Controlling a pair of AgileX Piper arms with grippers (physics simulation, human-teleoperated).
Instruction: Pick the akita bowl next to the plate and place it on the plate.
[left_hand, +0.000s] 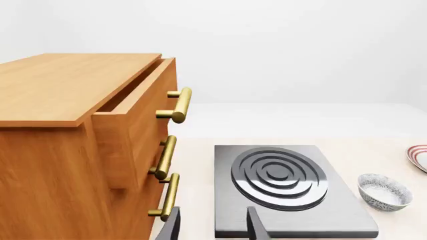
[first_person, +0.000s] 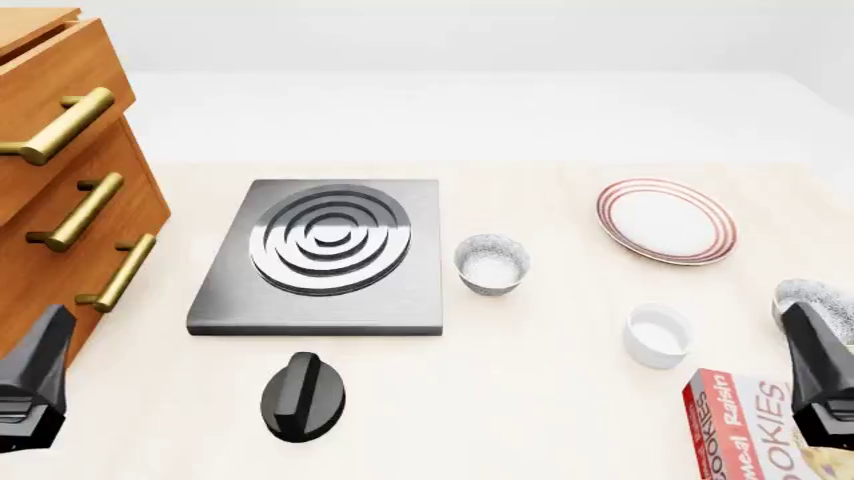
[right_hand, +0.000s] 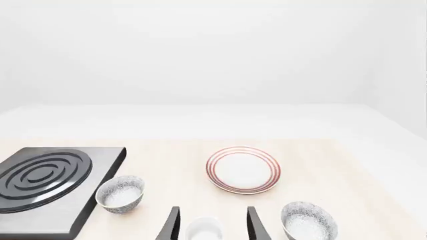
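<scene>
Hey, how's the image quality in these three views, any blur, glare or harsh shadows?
Front view: sharp, flat even light, only faint shadows under the plate. Left wrist view: crisp, soft sheen on the stove burner. Right wrist view: clear, no glare, washed-out white background.

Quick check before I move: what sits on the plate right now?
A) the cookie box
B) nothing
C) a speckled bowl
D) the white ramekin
B: the plate shows only its bare white centre, while both speckled bowls, the ramekin and the cookie box rest on the table apart from it.
</scene>
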